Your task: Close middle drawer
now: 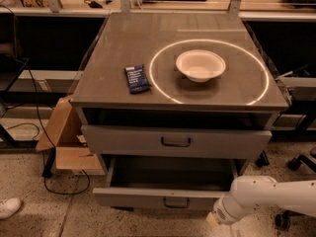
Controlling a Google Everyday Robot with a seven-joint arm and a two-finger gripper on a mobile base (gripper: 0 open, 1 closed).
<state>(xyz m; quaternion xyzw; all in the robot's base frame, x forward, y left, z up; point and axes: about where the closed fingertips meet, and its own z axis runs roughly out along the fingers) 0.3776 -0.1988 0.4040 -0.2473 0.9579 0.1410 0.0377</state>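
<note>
The middle drawer (pixel 148 198) is a grey metal drawer with a low slim front panel and a small dark bar handle (pixel 176 202). It stands pulled out from the cabinet, its dark inside showing. My white arm (pixel 266 196) reaches in from the lower right. My gripper (pixel 213 219) is at the arm's end, just in front of the right end of the drawer's front panel and near the bottom edge of the view. Whether it touches the drawer cannot be told.
The taller grey drawer (pixel 128 141) sits above it, slightly out. A white bowl (pixel 200 64) and a dark blue packet (pixel 137 78) lie on the cabinet top (pixel 113 43). A cardboard box (pixel 64 132) stands at the left, with a cable and a white shoe (pixel 9 207). Chair castors (pixel 296 162) are at the right.
</note>
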